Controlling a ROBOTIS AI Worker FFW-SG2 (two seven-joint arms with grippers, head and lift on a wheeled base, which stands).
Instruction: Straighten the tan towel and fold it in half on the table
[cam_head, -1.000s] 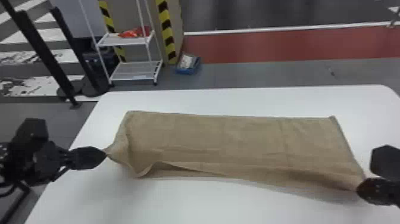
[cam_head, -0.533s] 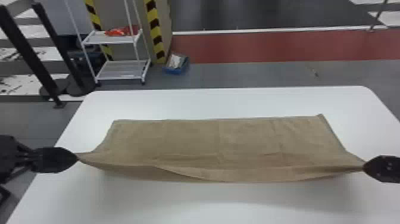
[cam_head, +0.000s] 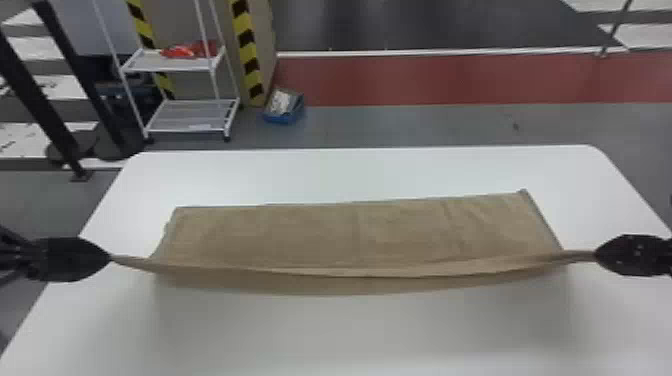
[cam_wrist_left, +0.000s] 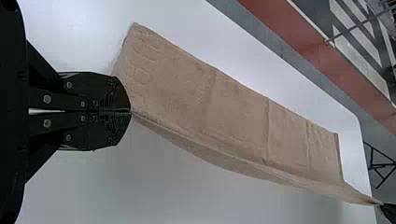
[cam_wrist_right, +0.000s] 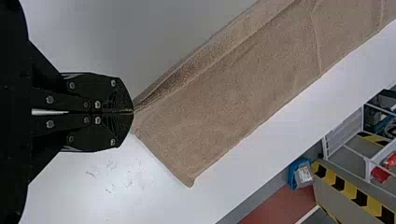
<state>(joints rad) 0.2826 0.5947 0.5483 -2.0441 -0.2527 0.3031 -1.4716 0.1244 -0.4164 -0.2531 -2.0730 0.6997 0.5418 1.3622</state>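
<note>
While the head view shows the tan towel (cam_head: 350, 230) stretched between the left end effector (cam_head: 110, 257), over the desk's (cam_head: 375, 340) left edge, and the right end effector (cam_head: 596, 256), near its right edge, folding looks to be in hand. The left wrist view shows one towel corner pinched; the right wrist view, another. Next, both should probably carry the raised side evenly toward the far edge.

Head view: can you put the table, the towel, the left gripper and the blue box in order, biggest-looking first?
1. Table
2. Towel
3. Left gripper
4. Blue box
</note>
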